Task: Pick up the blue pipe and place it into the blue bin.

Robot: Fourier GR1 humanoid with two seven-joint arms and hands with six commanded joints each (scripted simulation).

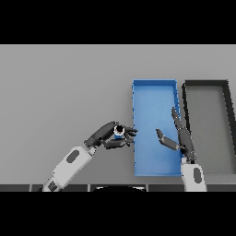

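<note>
The left robot hand (112, 133) is closed around the blue pipe (119, 131), with fingers above and thumb below it. The pipe sits just beside the left wall of the blue bin (155, 83), outside it, at about the middle of that wall. Whether the pipe is clear of the desk (60, 92) cannot be told from this angle. Only one end of the pipe shows: a pale ring with a dark bore, pointing upward toward the viewer.

The right robot hand (180, 138) hangs over the right side of the bin, fingers straight and thumb spread, holding nothing. A black bin (206, 83) stands just beside the blue bin on its right.

Handling, as a judgement:
- The pipe looks short, rigid and light. It should not bend or deform under finger pressure.
- Its round, smooth surface may let it roll or slip between the fingers if the grip is loose.
- The best hold is across the middle of its length, with fingers and thumb on opposite sides, which is roughly how it is held now.

Remaining step, as a judgement: the pipe must be carried rightward over the bin's left wall, high enough not to strike the rim, then released inside. The idle right robot hand occupies the bin's far side, so release near the left half is preferable.
</note>
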